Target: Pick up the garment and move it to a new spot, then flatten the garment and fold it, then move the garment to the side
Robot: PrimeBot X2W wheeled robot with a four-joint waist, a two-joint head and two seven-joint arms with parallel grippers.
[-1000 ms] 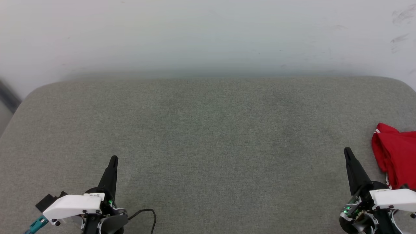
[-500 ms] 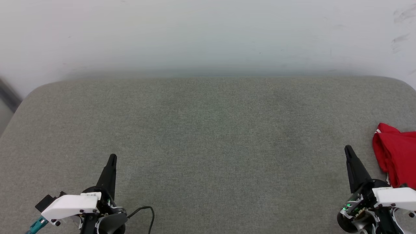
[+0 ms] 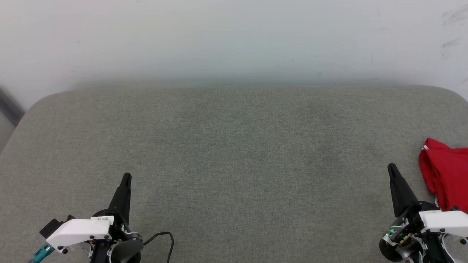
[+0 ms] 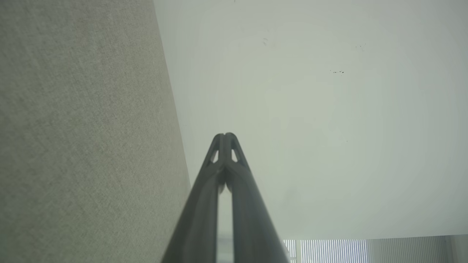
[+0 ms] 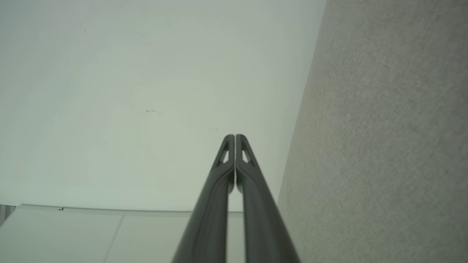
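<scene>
Rightward, garment (image 3: 445, 175) folded, right claw (image 3: 392, 169) beside, wall (image 3: 234, 36) behind

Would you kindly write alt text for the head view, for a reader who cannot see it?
A folded red garment lies at the view's right edge on a grey surface, right of the shut right gripper; the shut left gripper points up at lower left.

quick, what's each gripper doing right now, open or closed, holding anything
left gripper: jaws closed, holding nothing.
right gripper: jaws closed, holding nothing; the garment lies to its right, not in its jaws.
</scene>
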